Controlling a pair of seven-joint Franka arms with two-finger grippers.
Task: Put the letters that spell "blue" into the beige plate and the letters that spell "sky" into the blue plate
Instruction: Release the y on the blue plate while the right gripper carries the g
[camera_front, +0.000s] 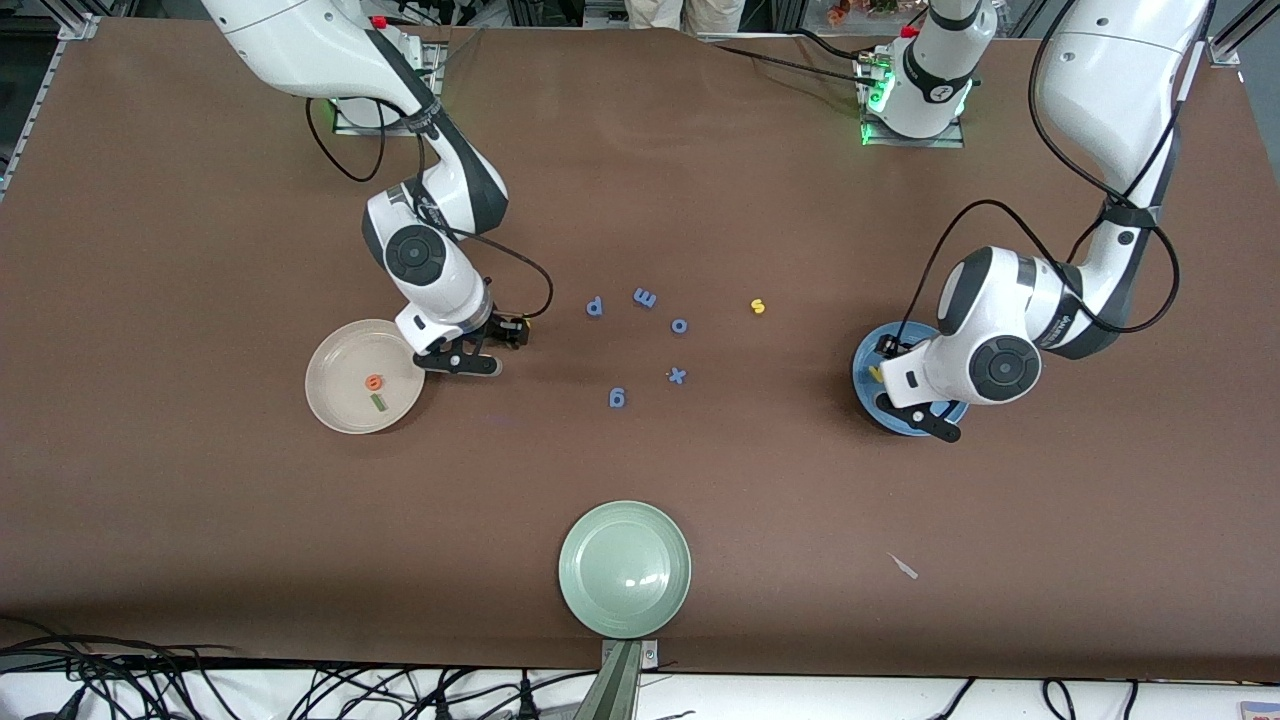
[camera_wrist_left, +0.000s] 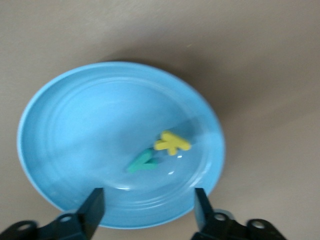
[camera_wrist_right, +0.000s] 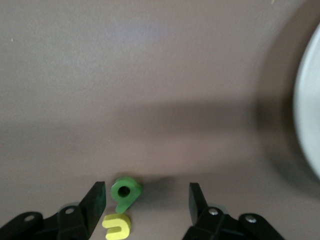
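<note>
Sorting is midway, both arms at work.

Beige plate, at about 9 o'clock on the surface: holds two of the "blue" letters, the orange e and the green l, lying just apart. Right pincer is low beside this plate, at its 3 o'clock rim. Jaws released, nothing between them. The right wrist view shows the green b and the yellow u touching each other on the bare surface, between the spread fingers. Judgement: the step in hand is picking up b, or u. The next move calls for lowering, clenching on one letter only, and a short carry over the rim. The two letters lie so close that both may get nudged.

Centre: blue p, m, o, x, g, not wanted. Yellow s lies on the surface at roughly 2 o'clock of that cluster, not yet collected. Pale green plate at 6 o'clock is empty.

Blue plate, toward 3 o'clock: the left wrist view shows the yellow k and the teal y resting inside it, touching. Left pincer hangs over the plate, jaws released and empty. Judgement: "sky" lacks only s; the left arm's next job is likely to fetch it.
</note>
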